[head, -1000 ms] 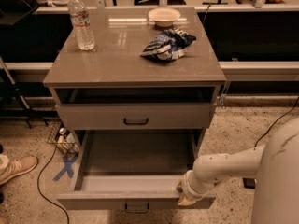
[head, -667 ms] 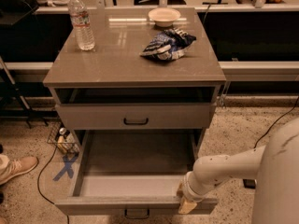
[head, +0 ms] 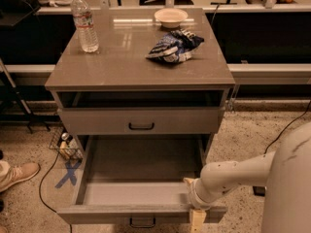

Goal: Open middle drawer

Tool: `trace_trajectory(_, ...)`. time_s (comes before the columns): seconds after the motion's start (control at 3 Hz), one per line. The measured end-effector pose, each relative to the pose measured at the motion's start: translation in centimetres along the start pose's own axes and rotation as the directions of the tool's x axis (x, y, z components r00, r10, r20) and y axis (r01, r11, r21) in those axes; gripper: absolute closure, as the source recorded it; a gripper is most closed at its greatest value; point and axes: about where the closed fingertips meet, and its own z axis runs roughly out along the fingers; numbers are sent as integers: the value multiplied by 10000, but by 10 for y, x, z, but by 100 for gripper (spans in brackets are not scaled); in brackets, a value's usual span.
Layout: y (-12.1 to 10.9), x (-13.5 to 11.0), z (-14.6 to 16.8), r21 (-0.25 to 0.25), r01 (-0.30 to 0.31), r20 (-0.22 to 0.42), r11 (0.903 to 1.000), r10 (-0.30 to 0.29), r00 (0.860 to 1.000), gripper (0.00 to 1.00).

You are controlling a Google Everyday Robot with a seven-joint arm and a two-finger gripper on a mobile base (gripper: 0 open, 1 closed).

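Note:
The middle drawer (head: 141, 193) is pulled far out of the grey-beige cabinet, and its deep grey tray is empty. Its black bar handle (head: 142, 222) shows at the lower frame edge. My gripper (head: 193, 202) is at the right end of the drawer's front panel (head: 121, 212). One beige finger (head: 198, 220) hangs outside the panel and the other (head: 188, 181) is inside, so it is open astride the panel's top edge. The thinner drawer above it (head: 141, 120) is closed. The lower drawer is hidden under the open one.
On the cabinet top (head: 121, 62) stand a water bottle (head: 85, 22), a white bowl (head: 170, 16) and a blue-white chip bag (head: 174, 46). A shoe (head: 17, 174), a cable and blue floor tape (head: 68, 173) lie at the left. A wire basket (head: 65, 144) sits by the cabinet's left side.
The middle drawer has slid a little further out toward the camera, and my gripper has opened at its front panel.

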Motion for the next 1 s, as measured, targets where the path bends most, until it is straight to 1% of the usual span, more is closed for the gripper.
trace_trajectory(0.33,1,8,-22,475,32,281,9989,-46,9996,0)
trace_trajectory(0.67,-5,16,-66,1374,141,384,9904,-196,9991,0)
trace_trajectory(1.0,-11,27,-130,2426,142,353,9700,-235,9991,0)
